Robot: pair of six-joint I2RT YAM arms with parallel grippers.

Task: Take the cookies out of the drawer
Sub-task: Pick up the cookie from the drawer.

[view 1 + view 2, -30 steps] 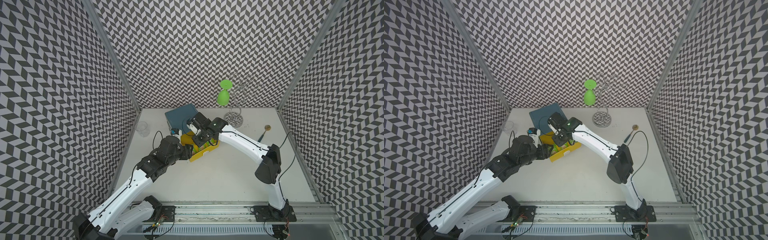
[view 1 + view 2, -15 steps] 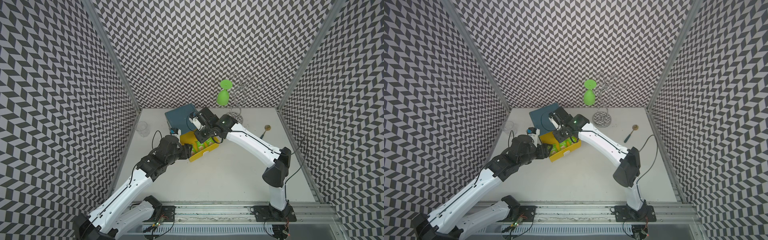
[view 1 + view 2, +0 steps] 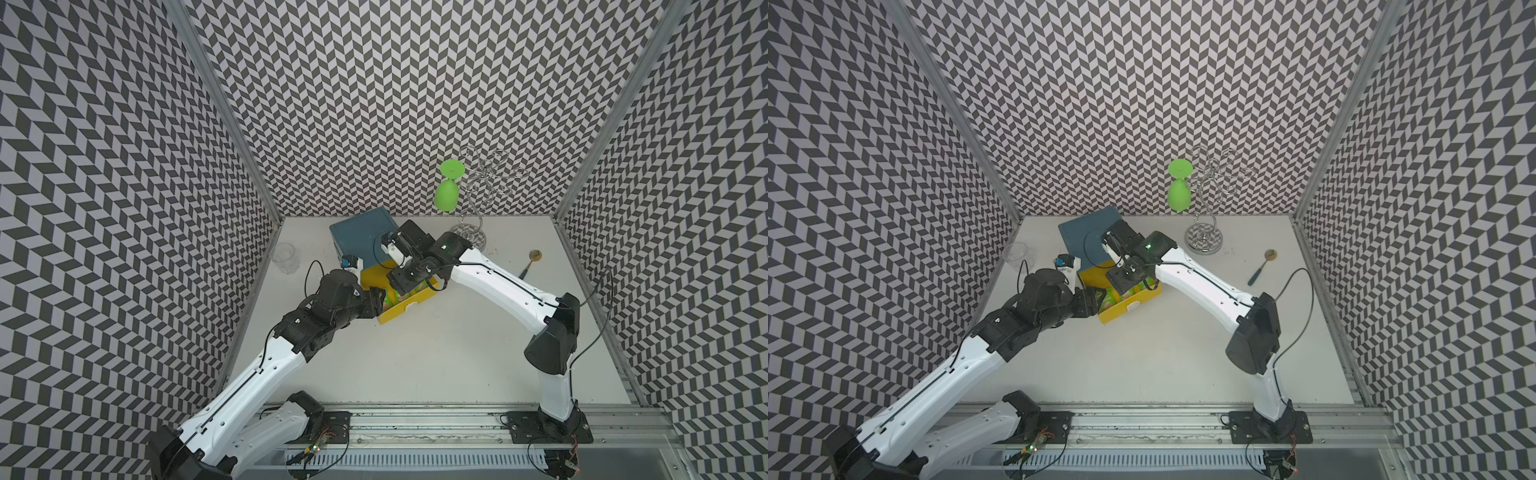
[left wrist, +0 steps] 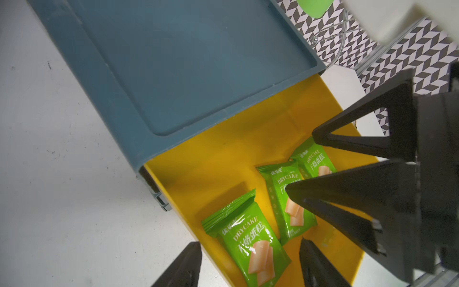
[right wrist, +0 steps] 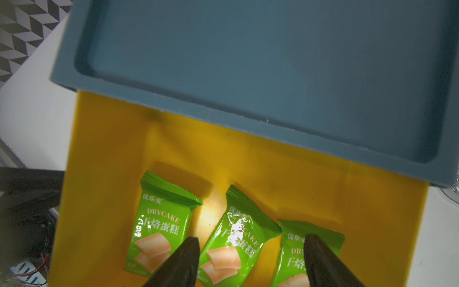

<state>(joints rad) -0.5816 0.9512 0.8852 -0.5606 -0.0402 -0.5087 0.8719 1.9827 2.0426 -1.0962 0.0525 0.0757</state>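
**Drawer open, cookies not yet lifted**

In both top views the blue cabinet [image 3: 361, 232] sits at 11 o'clock from the centre of the tabletop [image 3: 436, 365]. Its yellow drawer [image 3: 395, 313] is pulled out toward 5 o'clock, so the opening step looks done. Three green cookies [image 5: 159, 223] lie flat side by side on the drawer floor, and none is lifted or held. The right gripper [image 5: 250, 244] reaches in from 3 o'clock and hangs over them, its jaws spread with the middle packet [image 5: 231, 251] between the tips. The left gripper [image 4: 250, 263] stands at the drawer's 9 o'clock side, jaws also apart, with one finger outside the wall and one inside, gripping nothing. By my reading every packet seen has yet to come out, the middle one likely first.
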